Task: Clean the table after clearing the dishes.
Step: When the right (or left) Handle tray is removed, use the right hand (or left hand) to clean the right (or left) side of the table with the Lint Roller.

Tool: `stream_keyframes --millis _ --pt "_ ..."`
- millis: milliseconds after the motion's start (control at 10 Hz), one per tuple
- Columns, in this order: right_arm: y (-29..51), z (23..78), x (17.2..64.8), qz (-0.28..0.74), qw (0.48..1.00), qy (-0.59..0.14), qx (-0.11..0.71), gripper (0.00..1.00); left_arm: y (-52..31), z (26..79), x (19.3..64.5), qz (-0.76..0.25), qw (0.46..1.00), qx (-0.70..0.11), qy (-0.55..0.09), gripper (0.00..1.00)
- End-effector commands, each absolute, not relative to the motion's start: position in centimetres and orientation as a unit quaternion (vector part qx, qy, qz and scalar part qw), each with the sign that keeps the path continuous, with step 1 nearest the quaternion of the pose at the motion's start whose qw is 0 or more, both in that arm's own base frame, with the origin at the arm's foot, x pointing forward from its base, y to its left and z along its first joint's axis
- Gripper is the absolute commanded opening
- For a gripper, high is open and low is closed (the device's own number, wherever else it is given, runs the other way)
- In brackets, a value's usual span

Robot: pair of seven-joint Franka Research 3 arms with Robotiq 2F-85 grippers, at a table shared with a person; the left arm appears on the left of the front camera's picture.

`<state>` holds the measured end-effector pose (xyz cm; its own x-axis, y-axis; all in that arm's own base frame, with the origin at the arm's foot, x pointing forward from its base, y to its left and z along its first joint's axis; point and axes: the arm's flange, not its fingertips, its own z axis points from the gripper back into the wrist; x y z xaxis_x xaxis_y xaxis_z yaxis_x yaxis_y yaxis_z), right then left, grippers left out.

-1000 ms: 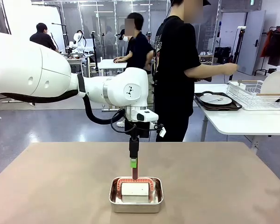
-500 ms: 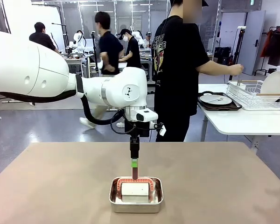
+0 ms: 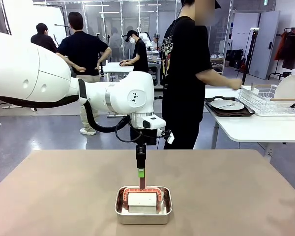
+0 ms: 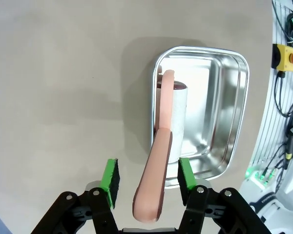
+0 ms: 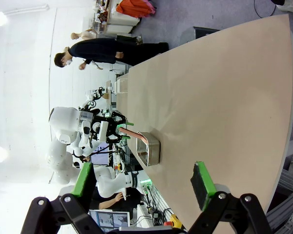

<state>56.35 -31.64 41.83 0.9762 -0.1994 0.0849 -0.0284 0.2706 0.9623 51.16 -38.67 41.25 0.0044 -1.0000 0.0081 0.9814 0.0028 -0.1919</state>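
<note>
Our left gripper (image 4: 148, 175) points down at the table. Its green pads (image 4: 112, 176) sit on either side of a pink handle (image 4: 154, 195). We see a gap on each side, so the jaws stand open around it, though one gap is so thin from this angle that we may be missing a touch. The handle curves down to a white roller (image 4: 178, 122) lying in a small steel pan (image 4: 232, 97). The pan rests on the tan table (image 4: 63, 87), near its robot-side edge and about midway across. Our right gripper (image 5: 142, 179), looking along the table top, has its jaws wide apart with nothing between them. The dishes are on the white table (image 3: 255, 129) at the far right. There a white plate (image 3: 226, 104) with a fork lies on a dark tray (image 3: 231, 113), just beside a wire rack (image 3: 265, 101), and a person's hand (image 3: 234, 84) is near the rack.
</note>
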Motion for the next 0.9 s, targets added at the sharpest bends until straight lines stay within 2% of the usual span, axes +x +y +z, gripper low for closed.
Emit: stream_keyframes --millis 0,100,200,300,400,500,600,800 --pt "-31.49 42.07 56.27 -0.053 0.791 -0.096 0.601 1.0 -37.76 41.54 49.82 -0.71 0.697 -0.092 0.044 0.44" --pt "-31.49 42.07 56.27 -0.053 0.791 -0.096 0.601 1.0 -37.8 41.86 49.73 -0.716 0.691 -0.098 0.035 0.32" --pt "-31.49 42.07 56.27 -0.053 0.791 -0.096 0.601 1.0 -37.85 41.89 49.69 -0.718 0.688 -0.101 0.03 0.26" --pt "-31.49 42.07 56.27 -0.053 0.791 -0.096 0.601 1.0 -37.82 41.96 49.68 -0.721 0.683 -0.108 0.037 0.14" --pt "-31.49 42.07 56.27 -0.053 0.791 -0.096 0.601 1.0 -37.64 41.73 49.73 -0.717 0.687 -0.106 0.052 0.07" --pt "-31.49 42.07 56.27 -0.053 0.791 -0.096 0.601 1.0 -37.63 41.72 49.68 -0.717 0.687 -0.106 0.053 0.12" --pt "-31.49 42.07 56.27 -0.053 0.791 -0.096 0.601 1.0 -37.59 41.81 49.65 -0.716 0.688 -0.104 0.06 0.0" --pt "-31.49 42.07 56.27 -0.053 0.791 -0.096 0.601 1.0 -37.66 41.99 49.56 -0.717 0.686 -0.106 0.063 0.0"
